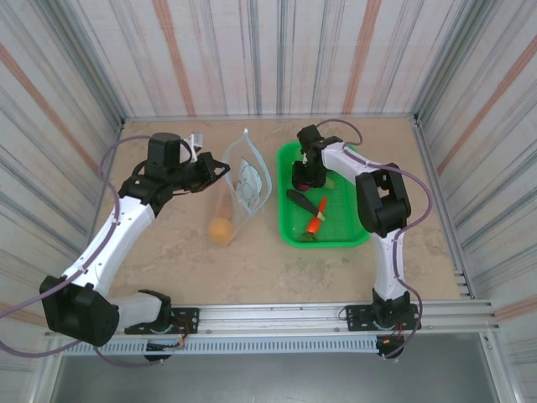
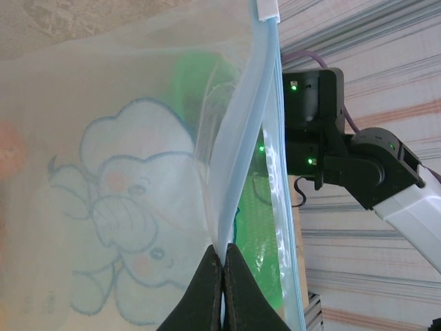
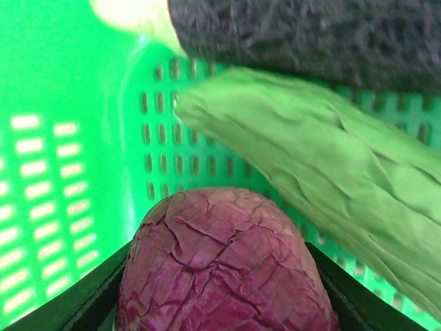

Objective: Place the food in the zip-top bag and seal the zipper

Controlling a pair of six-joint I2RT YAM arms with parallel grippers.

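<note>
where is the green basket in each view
Top external: green basket right of centre, beside the zip-top bag.
Left wrist: green blur behind the clear bag, around centre.
Right wrist: its slotted floor and wall behind the purple piece.
Shared landmark: the right gripper, reaching into it.

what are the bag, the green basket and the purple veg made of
The zip-top bag: thin clear plastic film, slightly frosted, creased, with a printed cartoon. The basket: rigid glossy moulded plastic, judging by its slotted wall. The purple piece: matte, wrinkled skin, probably soft foam or rubbery plastic.
</note>
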